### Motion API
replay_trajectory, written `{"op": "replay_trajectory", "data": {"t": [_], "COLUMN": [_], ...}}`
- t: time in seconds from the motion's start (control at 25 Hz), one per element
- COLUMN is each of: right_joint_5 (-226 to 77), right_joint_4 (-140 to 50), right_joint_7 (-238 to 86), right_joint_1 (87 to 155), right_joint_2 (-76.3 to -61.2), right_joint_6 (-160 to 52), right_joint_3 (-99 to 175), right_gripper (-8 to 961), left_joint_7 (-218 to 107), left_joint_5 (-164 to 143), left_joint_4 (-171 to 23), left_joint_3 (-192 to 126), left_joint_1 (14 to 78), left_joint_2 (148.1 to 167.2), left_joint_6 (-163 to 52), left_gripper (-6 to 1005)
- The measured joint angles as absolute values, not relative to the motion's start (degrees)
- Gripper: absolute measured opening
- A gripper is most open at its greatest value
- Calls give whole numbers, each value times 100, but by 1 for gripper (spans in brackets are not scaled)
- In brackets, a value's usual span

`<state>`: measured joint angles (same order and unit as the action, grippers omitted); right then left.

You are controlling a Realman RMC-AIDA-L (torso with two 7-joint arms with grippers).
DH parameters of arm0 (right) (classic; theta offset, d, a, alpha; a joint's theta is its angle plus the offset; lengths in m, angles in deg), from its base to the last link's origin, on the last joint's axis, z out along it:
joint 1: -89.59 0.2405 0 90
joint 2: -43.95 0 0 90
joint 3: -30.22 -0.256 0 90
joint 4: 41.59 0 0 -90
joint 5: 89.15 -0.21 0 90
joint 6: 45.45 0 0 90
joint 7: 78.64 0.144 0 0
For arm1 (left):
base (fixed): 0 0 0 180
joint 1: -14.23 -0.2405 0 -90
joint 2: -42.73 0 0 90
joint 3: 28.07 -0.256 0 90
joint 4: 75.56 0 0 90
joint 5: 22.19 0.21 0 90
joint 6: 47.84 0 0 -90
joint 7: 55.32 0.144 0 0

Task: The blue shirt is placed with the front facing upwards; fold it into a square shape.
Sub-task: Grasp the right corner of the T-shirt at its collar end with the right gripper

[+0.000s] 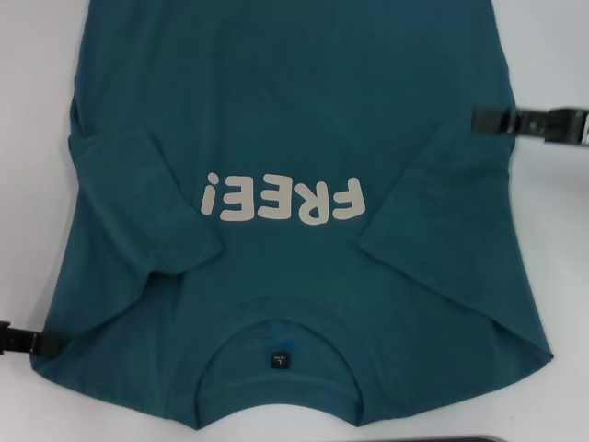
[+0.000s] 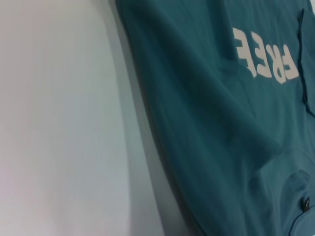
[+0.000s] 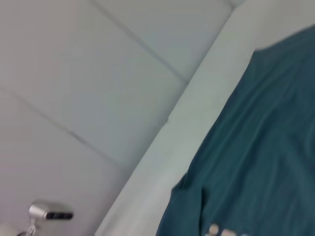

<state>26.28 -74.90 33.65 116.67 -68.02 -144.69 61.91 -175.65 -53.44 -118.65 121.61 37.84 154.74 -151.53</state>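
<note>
The blue shirt (image 1: 276,110) lies flat on the white table (image 1: 32,83), front up, with its collar toward me. The white "FREE!" lettering (image 1: 285,198) and the small black neck label (image 1: 279,359) both show. Both sleeves are folded inward over the chest, one on the left (image 1: 138,203) and one on the right (image 1: 442,212). My left gripper (image 1: 23,341) is at the shirt's left edge near the shoulder. My right gripper (image 1: 502,122) is at the shirt's right edge, farther from me. The left wrist view shows the shirt (image 2: 206,128) and lettering (image 2: 266,59). The right wrist view shows the shirt's edge (image 3: 256,162).
Bare white table shows on both sides of the shirt, also in the left wrist view (image 2: 59,123). A dark object (image 1: 469,438) lies at the near edge of the head view. The right wrist view shows the table edge (image 3: 197,118), tiled floor (image 3: 88,73) and a small metal object (image 3: 47,212).
</note>
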Motion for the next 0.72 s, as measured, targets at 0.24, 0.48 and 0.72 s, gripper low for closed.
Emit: {"op": "replay_trajectory", "data": {"t": [0.24, 0.48, 0.72], "right_joint_5": [2916, 3224, 3654], "right_joint_4": [-7493, -7573, -7944], "right_joint_7": [3674, 4086, 4446], "right_joint_1": [11648, 11508, 11298], "right_joint_2": [-6867, -6798, -6784], "right_joint_6": [-14476, -14650, -15069], "right_joint_3": [6272, 6274, 6242], "right_gripper": [797, 792, 786], "left_joint_7": [-17565, -17583, -17596], "left_joint_5": [-5310, -5310, -5326], "left_joint_4": [-11872, -11851, -11846], "left_joint_3": [12205, 12203, 12203], "left_joint_1": [3754, 3782, 3841], "left_joint_2": [15454, 15473, 15522], "left_joint_6": [-15166, -15149, -15165], "left_gripper": [49, 49, 50]}}
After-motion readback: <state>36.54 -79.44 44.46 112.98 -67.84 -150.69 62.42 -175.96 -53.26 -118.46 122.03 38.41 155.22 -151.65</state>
